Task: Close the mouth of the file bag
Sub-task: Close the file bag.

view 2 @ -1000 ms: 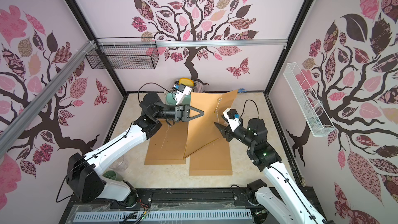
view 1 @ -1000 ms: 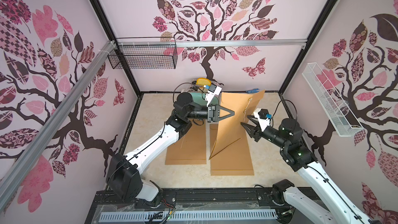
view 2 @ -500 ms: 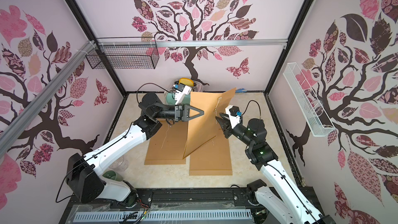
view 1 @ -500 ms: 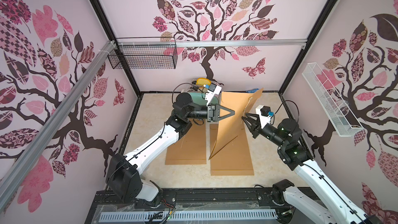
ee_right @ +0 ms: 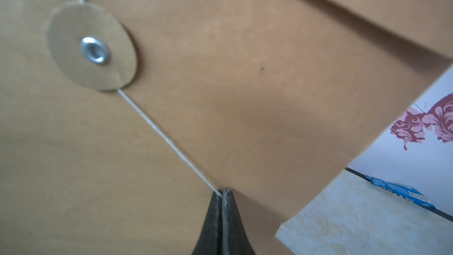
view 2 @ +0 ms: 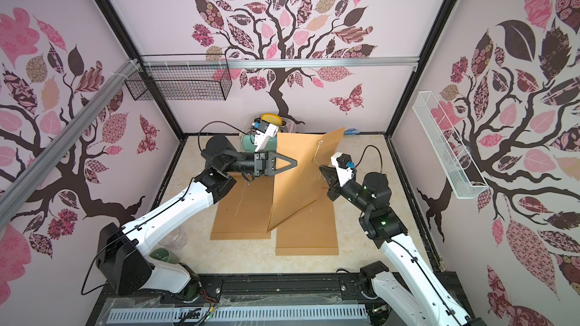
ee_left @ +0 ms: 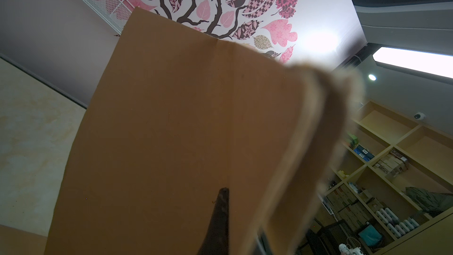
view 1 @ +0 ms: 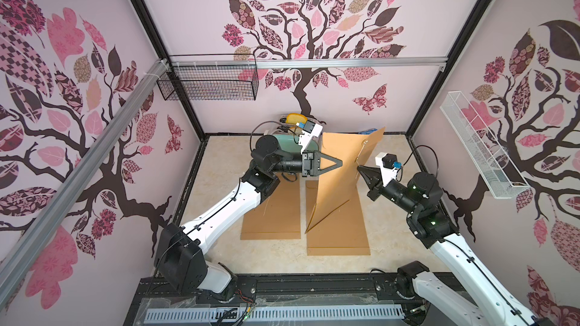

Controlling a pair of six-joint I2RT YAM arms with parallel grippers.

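Holding file bag (view 1: 342, 167) half upright.
Clamping its edge with left gripper (view 1: 339, 162), pinching white string (ee_right: 169, 141) tight with right gripper (ee_right: 223, 191).

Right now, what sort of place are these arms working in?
Probably a purpose-built robot test booth inside a lab or storeroom: wall panels with tree decals close in the tabletop, a wire basket hangs under an aluminium rail, and the left wrist view shows stocked shelves beyond.
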